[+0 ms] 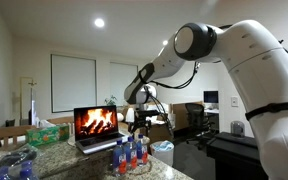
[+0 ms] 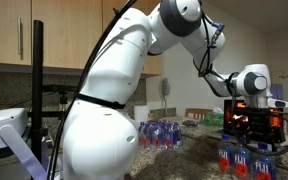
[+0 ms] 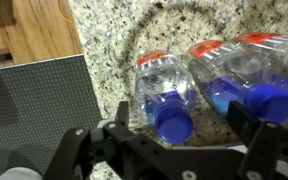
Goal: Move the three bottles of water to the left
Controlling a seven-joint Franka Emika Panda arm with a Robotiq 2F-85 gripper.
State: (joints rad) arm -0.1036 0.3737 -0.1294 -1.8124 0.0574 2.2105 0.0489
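Observation:
The three bottles of water stand close together on the granite counter, clear with blue caps and red-and-blue labels, in both exterior views (image 1: 130, 153) (image 2: 246, 158). My gripper (image 1: 141, 120) (image 2: 252, 120) hangs just above them, in front of the laptop. In the wrist view I look down on the caps. One bottle (image 3: 166, 95) has its cap between my open fingers (image 3: 181, 125). A second bottle (image 3: 219, 72) and a third bottle (image 3: 274, 75) lie to the right of it. The jaws touch nothing.
An open laptop (image 1: 96, 127) with a fire on its screen stands right behind the bottles. A wrapped pack of bottles (image 2: 162, 133) (image 1: 9, 165) and a green tissue box (image 1: 46, 132) also sit on the counter.

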